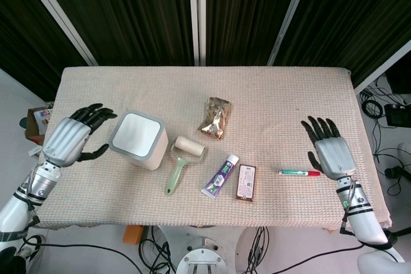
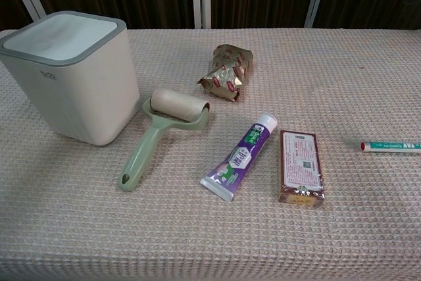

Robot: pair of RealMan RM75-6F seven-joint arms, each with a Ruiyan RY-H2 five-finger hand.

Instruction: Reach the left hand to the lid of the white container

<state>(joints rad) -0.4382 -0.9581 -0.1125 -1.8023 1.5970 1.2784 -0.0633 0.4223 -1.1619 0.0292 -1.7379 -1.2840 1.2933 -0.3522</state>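
Dark slatted panels stand behind a table (image 1: 282,88) covered in a pale waffle-weave cloth, with floor and cables showing past its right and near edges. On its left part stands the white container (image 1: 139,140), a squarish bin turned slightly askew to the table's edges, its lid (image 1: 137,134) facing straight up, white inside a grey rim. Bare cloth lies behind the bin and along the far edge.

Beside the bin on its left, near the table's left edge, is the left hand (image 1: 72,141), apart from the bin with its fingers spread and holding nothing; its dark fingertips point to the right. The right hand (image 1: 332,151) is near the right edge, fingers likewise spread and empty, just right of a marker pen (image 1: 298,172). Neither hand shows in the chest view, which also cuts off the pen's right end.

Between the hands lie a lint roller (image 1: 180,160), touching or nearly touching the bin's right side, a crumpled foil packet (image 1: 217,117), a toothpaste tube (image 1: 220,176) and a brown box (image 1: 246,182).
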